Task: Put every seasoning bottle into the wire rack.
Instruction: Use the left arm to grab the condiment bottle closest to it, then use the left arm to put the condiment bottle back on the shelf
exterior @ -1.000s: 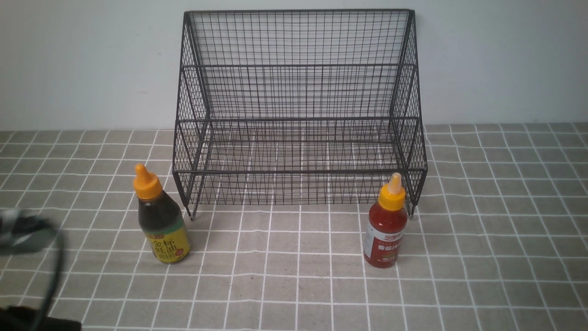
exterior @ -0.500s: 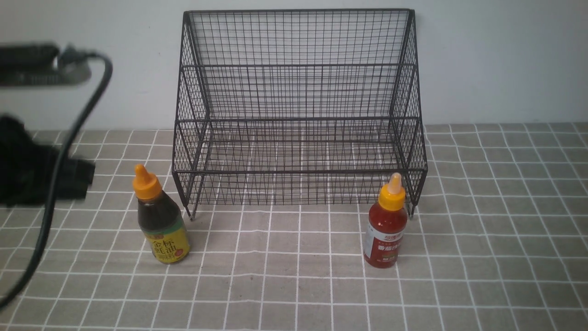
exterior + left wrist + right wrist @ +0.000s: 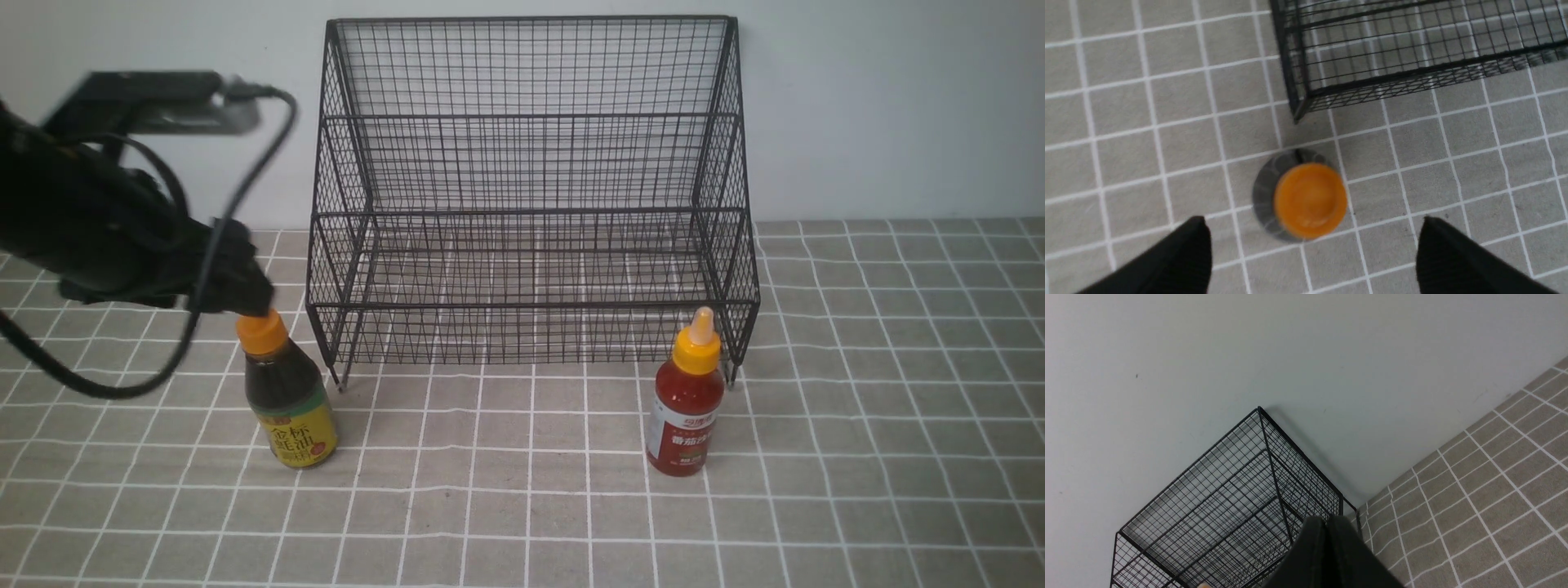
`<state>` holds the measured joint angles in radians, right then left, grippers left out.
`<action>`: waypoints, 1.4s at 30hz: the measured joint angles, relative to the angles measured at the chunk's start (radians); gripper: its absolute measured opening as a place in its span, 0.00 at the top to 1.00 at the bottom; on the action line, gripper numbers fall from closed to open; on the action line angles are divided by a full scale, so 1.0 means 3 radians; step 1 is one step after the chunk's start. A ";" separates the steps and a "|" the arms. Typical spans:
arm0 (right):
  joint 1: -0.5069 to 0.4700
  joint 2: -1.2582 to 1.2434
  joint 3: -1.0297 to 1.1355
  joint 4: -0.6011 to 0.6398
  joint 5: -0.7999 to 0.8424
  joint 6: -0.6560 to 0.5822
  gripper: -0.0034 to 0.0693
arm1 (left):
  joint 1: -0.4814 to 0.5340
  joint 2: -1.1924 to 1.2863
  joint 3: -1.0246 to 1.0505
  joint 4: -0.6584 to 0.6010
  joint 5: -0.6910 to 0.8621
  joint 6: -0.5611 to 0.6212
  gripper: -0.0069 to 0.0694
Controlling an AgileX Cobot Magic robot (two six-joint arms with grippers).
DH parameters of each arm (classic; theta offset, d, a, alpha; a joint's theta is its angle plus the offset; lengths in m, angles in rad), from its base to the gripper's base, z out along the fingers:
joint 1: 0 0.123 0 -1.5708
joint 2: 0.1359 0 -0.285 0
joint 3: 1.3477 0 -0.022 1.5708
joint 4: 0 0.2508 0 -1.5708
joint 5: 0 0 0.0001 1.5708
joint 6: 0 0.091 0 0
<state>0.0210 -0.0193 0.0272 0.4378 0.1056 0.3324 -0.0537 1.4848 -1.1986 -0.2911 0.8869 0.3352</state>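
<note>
The squat seasoning bottle (image 3: 291, 404) with dark sauce and a yellow-green label stands on the cloth, left of the rack's front corner. My left gripper (image 3: 238, 296) hovers just above and slightly left of its orange cap (image 3: 1310, 200). In the left wrist view the jaws stand wide open, with one finger (image 3: 1184, 255) on each side and the orange cap showing between them. The slimmer red seasoning bottle (image 3: 686, 412) stands upright before the rack's right front foot. The black wire rack (image 3: 531, 212) holds nothing. In the right wrist view my right gripper (image 3: 1327, 528) is shut on nothing, looking at the rack (image 3: 1229, 506).
The rack stands against a pale wall (image 3: 898, 106) at the back of the grey checked tablecloth (image 3: 531, 506). A black cable (image 3: 245, 175) loops from the left arm down beside the dark bottle. The rack's near corner (image 3: 1298, 110) lies close to that bottle.
My left arm has swung in from the left edge, up and rightward, to above the dark bottle, and its jaws have opened. Both bottles and the right gripper stayed put.
</note>
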 joint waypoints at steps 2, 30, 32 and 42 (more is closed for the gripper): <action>0.0000 0.0000 0.0000 0.0000 0.0000 0.0000 0.97 | -0.0040 0.0095 0.0000 -0.0030 -0.0060 0.0071 0.06; 0.0000 0.0001 -0.0188 -0.0039 0.0438 -0.0089 0.97 | -0.0099 0.0236 -0.0475 0.0079 0.0711 -0.0132 0.53; 0.0000 0.0008 -0.0511 -0.0129 0.0782 -0.0260 0.97 | -0.0099 0.0073 -0.0638 0.0086 0.0828 -0.0247 0.53; 0.0000 0.1502 -0.2408 -0.0559 0.3180 -0.1008 0.97 | -0.0099 -0.0060 -0.1228 0.0063 0.0852 -0.0393 0.53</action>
<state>0.0210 0.4312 -0.6951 0.2702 1.0596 0.0300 -0.0835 1.4669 -1.5670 -0.2722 1.1424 0.2172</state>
